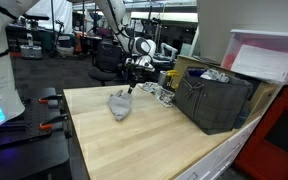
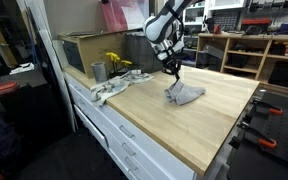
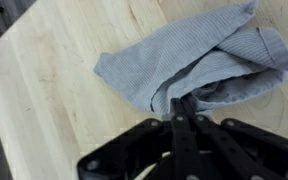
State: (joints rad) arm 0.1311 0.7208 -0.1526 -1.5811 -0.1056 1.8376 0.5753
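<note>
A crumpled grey cloth (image 1: 120, 105) lies on the wooden tabletop (image 1: 134, 140); it also shows in the other exterior view (image 2: 184, 95) and fills the upper part of the wrist view (image 3: 189, 65). My gripper (image 1: 131, 90) holds up a fold at the cloth's far edge, seen too from the other side (image 2: 172, 78). In the wrist view the two black fingers (image 3: 182, 108) are pressed together and pinch a raised fold of the cloth. The rest of the cloth rests on the table.
A dark crate (image 1: 214, 100) stands on the table with a pink-and-white box (image 1: 269, 55) above it. A metal cup (image 2: 98, 71), yellow items (image 2: 115, 63) and a pale rag (image 2: 114, 85) lie near the table's far end. Clamps (image 2: 269, 125) sit beyond the edge.
</note>
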